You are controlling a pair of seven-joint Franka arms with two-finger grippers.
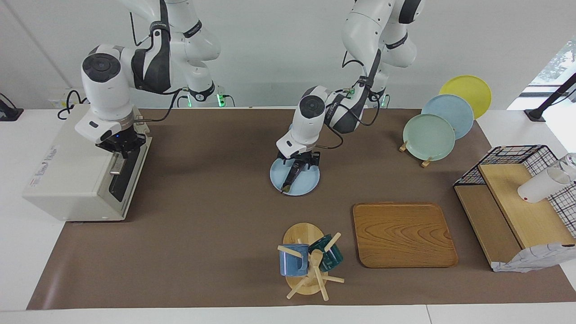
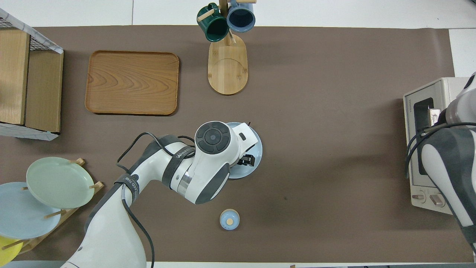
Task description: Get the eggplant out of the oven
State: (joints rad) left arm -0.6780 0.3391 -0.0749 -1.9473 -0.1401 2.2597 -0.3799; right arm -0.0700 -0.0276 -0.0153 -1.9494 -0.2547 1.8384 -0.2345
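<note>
Eggplant [image 1: 290, 177] lies on blue plate [image 1: 294, 178], well apart from oven [image 1: 85, 175]. Left gripper [image 1: 297, 165] fingers straddle it, grip unclear; go gently, lift straight. Right gripper [image 1: 120, 150] at oven door, fingers unreadable.

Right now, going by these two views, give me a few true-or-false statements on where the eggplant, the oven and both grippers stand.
1. The eggplant lies on the light blue plate. True.
2. The left gripper hangs over the wooden tray. False: it is at the eggplant on the plate.
3. The right gripper is at the front of the oven. True.
4. The eggplant is inside the oven. False: it is out, on the plate.
5. Two mugs lie on the wooden tray. False: they hang on the mug stand.
</note>
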